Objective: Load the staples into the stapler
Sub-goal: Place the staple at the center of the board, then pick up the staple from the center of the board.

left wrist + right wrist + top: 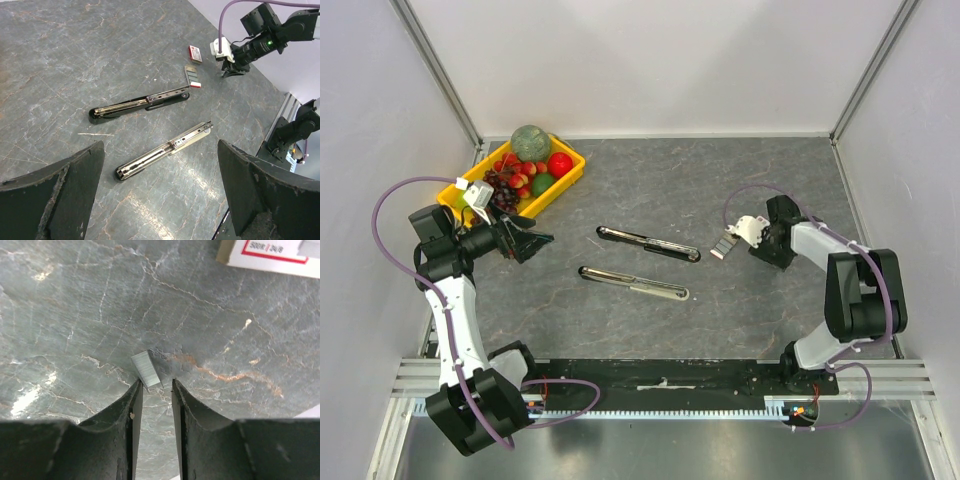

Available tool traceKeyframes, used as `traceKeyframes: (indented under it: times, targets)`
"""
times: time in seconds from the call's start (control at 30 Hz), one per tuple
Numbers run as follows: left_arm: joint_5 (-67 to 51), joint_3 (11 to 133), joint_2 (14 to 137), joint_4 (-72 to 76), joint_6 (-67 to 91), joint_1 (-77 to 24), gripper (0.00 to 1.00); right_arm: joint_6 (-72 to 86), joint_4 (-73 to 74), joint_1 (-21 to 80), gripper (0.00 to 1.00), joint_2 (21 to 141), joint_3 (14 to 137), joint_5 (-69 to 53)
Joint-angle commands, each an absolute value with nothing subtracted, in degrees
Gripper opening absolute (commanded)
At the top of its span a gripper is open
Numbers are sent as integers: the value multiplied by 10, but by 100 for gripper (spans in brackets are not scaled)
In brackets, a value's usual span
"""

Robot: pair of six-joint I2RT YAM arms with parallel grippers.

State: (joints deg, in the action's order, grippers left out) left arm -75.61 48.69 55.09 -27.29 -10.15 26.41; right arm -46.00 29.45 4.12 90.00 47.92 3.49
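Currently early stage: pickup in progress, nothing loaded that I can see.

- Right end effector (156, 384): jaws nearly together with a thin slot left, down at the tabletop (740, 180). The staples (146, 367), one short grey strip, sit right at the mouth of that slot. The strip's near end looks to touch the left tip, and there's a sliver of daylight to the right one. Can't tell if it's actually clamped.
- Staple box (270, 252) lies just beyond the strip, untouched.
- Far stapler (648, 243) and near stapler (633, 283) both lie opened flat mid-tabletop, well apart from the strip. Channels look exposed, but they're too small to confirm whether they're empty.
- Left end effector (535, 242): spread wide, holding nothing, parked beside the yellow fruit basket (565, 183).

Judgement on what's left: secure the strip, carry it over, line it up with a magazine channel, drop it in, close the stapler.
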Motion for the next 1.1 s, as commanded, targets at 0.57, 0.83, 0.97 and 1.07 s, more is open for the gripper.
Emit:
traceKeyframes:
  times: [0.57,0.83,0.97,1.07]
  targets:
    - [-795,486,541,-258,-104,268,100,-571,452,3,18,950,540,-228]
    - [-788,501,526,-257,-133,197,100,-534,495,-21,18,936,575,-308]
    - [-698,525,533,-256,-199,79,100,-519,535,-30,18,939,610,-374]
    - [-624,537,550,-237,-262,-30,100,-509,582,-34,19,944,648,-422]
